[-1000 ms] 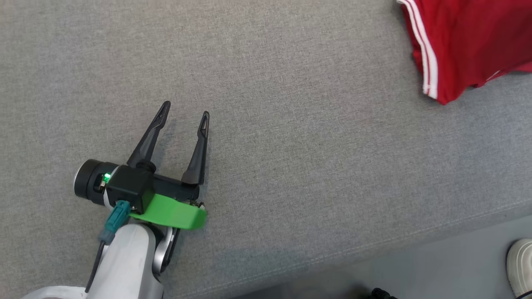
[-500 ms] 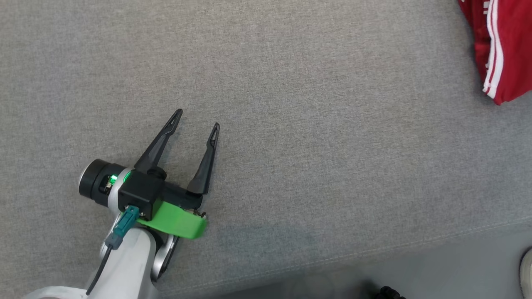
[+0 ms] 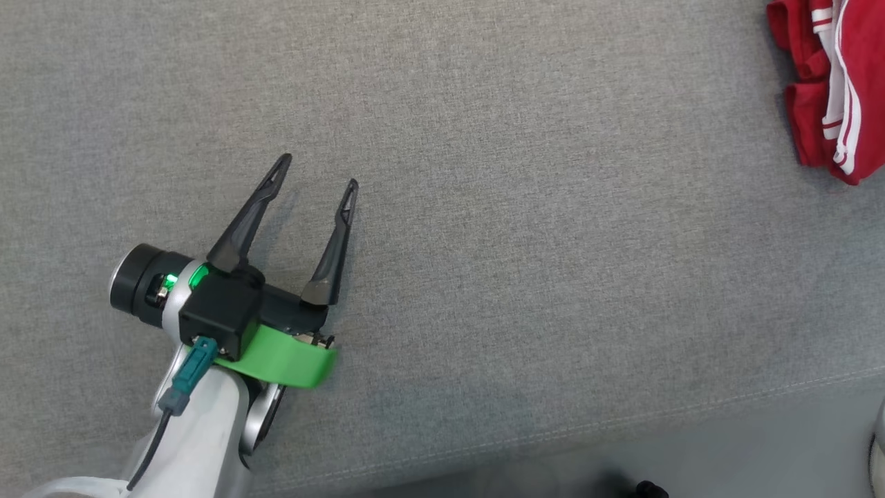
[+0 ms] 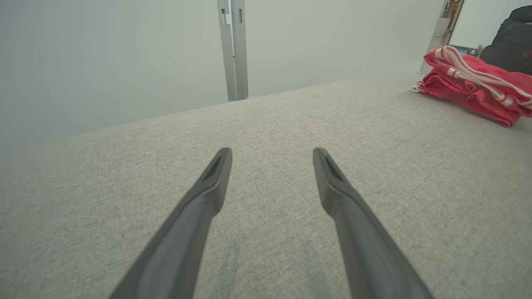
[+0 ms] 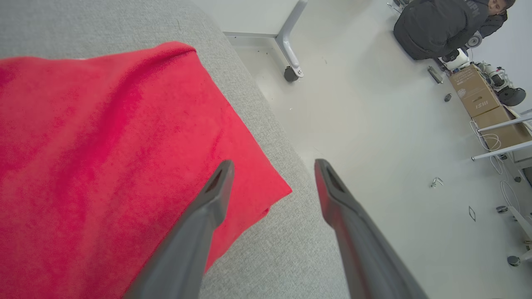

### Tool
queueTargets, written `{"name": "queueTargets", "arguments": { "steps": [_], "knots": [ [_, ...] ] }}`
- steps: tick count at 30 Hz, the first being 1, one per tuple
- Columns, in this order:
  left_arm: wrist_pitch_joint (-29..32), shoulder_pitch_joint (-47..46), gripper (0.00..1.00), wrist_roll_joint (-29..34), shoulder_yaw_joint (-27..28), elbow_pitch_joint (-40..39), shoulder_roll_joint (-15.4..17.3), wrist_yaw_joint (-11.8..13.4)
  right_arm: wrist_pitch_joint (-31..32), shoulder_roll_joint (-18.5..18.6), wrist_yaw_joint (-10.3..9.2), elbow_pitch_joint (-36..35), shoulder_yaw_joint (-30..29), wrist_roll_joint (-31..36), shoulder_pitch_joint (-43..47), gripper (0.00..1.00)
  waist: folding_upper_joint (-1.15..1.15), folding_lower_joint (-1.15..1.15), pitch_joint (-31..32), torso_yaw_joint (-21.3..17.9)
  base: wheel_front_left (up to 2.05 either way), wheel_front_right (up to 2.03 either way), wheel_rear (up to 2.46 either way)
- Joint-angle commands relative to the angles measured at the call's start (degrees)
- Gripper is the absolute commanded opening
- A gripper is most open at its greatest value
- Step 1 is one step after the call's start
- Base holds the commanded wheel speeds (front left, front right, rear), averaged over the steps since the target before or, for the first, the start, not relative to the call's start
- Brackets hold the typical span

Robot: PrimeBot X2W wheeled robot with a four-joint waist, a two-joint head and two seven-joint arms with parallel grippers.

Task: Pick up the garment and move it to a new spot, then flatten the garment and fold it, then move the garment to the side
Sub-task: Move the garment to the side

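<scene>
On the head view I see the left gripper [image 3: 317, 172] low on the left, hovering over the grey cushion [image 3: 518, 207]. Its two dark fingers are spread apart with nothing between them. The red garment [image 3: 802, 131] with white stripes lies bunched at the upper right edge of the picture, well apart from that gripper and partly cut off by the frame. A strip of floor [image 3: 760, 443] runs below the cushion's stitched front edge.

On the left wrist view I look along the same two fingers, wide apart over bare grey fabric, tips close to the surface; I cannot tell if they touch it. The garment sits far off at the upper right, folded into a low stack near the cushion's far side. A metal post [image 4: 233, 50] stands against the pale wall behind, and a person [image 4: 513, 37] in dark clothing shows at the top right corner.

On the right wrist view the right gripper [image 5: 273, 163] stands with its fingers apart, holding nothing. The garment spreads over the cushion's corner on the left of this picture; one finger crosses in front of the red cloth, the other in front of the cushion's edge and the floor. I cannot tell whether either finger touches the cloth. Farther off are a table leg [image 5: 291, 54] on a caster and cardboard boxes [image 5: 478, 91].
</scene>
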State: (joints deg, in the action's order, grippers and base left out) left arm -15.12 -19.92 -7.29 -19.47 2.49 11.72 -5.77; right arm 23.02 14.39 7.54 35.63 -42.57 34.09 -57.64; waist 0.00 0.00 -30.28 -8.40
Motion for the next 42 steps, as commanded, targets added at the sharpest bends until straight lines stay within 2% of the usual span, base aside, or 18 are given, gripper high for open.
{"name": "queueTargets", "arguments": {
  "steps": [1,3,7,9,17,22,28,33,42],
  "knots": [
    [0.0,0.7,1.00,-0.4,0.2,0.0,-0.1,0.3,-0.7,0.0,-0.12,0.1,0.0,-0.6,1.0,1.00,0.00,0.00,1.0,-0.1,0.00,0.00,0.00],
    [0.0,1.7,1.00,-1.9,1.5,0.6,-1.0,0.8,-4.3,-0.6,-0.12,0.8,1.7,-1.3,1.9,1.00,0.00,0.00,2.4,0.0,0.00,0.00,0.00],
    [0.0,3.5,1.00,-4.6,4.1,1.3,-2.3,1.1,-11.9,-1.7,-0.12,2.2,5.3,-5.9,3.7,1.00,0.00,0.00,5.3,0.3,0.00,0.00,0.00],
    [0.0,4.7,1.00,-6.0,5.5,2.8,-3.1,2.1,-15.5,-2.3,-0.11,2.9,7.7,-8.8,5.0,1.00,0.00,0.00,7.0,0.6,0.00,0.00,0.00],
    [0.0,7.3,1.00,-9.6,10.3,6.4,-5.3,4.6,-27.8,-2.9,-0.11,1.0,20.1,-26.7,12.8,1.00,0.00,0.00,14.5,2.9,0.00,0.00,0.00],
    [0.0,9.8,1.00,-12.4,13.1,8.7,-6.4,6.8,-29.8,-4.8,-0.11,-4.7,26.0,-36.2,20.6,1.00,0.00,0.00,19.0,4.5,0.00,0.00,0.00],
    [0.3,12.2,1.00,-14.1,15.0,10.9,-6.4,8.2,-29.8,-7.3,-0.11,-11.8,32.1,-42.9,30.3,1.00,0.00,0.00,23.0,6.2,0.00,0.00,0.00],
    [0.6,14.1,1.00,-14.8,15.0,12.8,-5.7,7.6,-30.7,-8.7,-0.10,-16.1,35.8,-45.5,36.8,1.00,0.00,0.00,26.0,7.6,0.00,0.00,0.00],
    [-0.1,18.6,1.00,-13.5,13.9,13.4,-4.7,5.1,-32.6,-11.0,-0.09,-20.8,36.4,-46.1,45.5,1.00,0.00,0.00,30.6,9.8,0.00,0.00,0.00]
  ]
}}
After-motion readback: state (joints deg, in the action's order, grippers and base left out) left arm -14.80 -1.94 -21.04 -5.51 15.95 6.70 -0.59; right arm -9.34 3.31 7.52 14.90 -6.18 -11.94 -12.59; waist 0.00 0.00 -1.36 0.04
